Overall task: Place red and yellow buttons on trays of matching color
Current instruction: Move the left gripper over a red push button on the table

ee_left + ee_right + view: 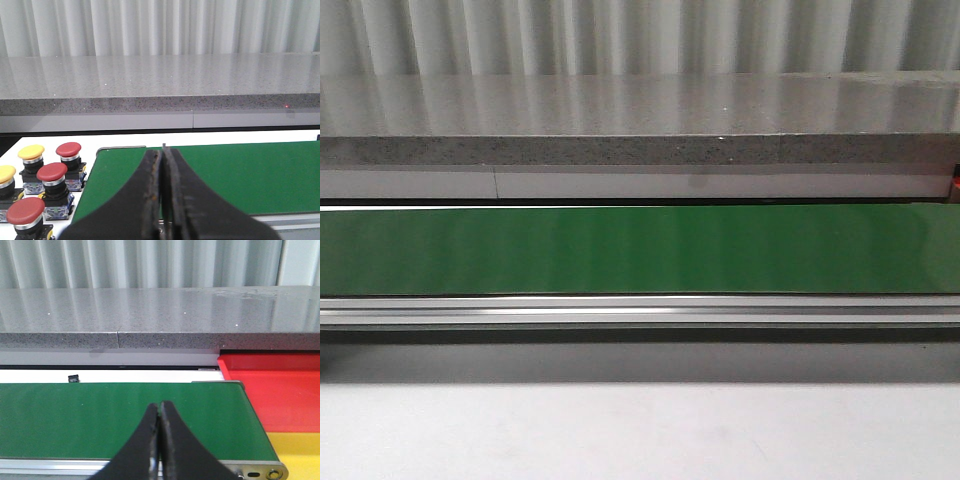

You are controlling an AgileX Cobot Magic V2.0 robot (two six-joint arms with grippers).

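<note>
Pale corrugated panels close off the background in all three views, and below them we see a grey speckled stone ledge (640, 150) running the full width of the frame. In the front view a green conveyor belt (640, 250) crosses the middle of the picture, edged below by an aluminium rail (640, 310), with the white bench (640, 430) filling the bottom; neither arm shows there.

In the left wrist view our left tool (163, 155) sits at the bottom centre, clenched with its two black fingers pressed together and nothing between them, hanging over the near end of the belt. At the lower left of that frame, off the belt on the white bench, stand the buttons: three red buttons (51, 172) and two yellow buttons (31, 151), upright on dark bases and clustered close together.

In the right wrist view our right tool (160, 407) is likewise clenched and empty at the bottom centre, above the belt. At the right of that frame the red tray (280, 390) lies just beyond the belt's end, and the yellow tray (300, 452) adjoins it at the lower right. Both trays are bare where we can see them. A small dark object (73, 378) sits on the white strip at the left, too small to identify.
</note>
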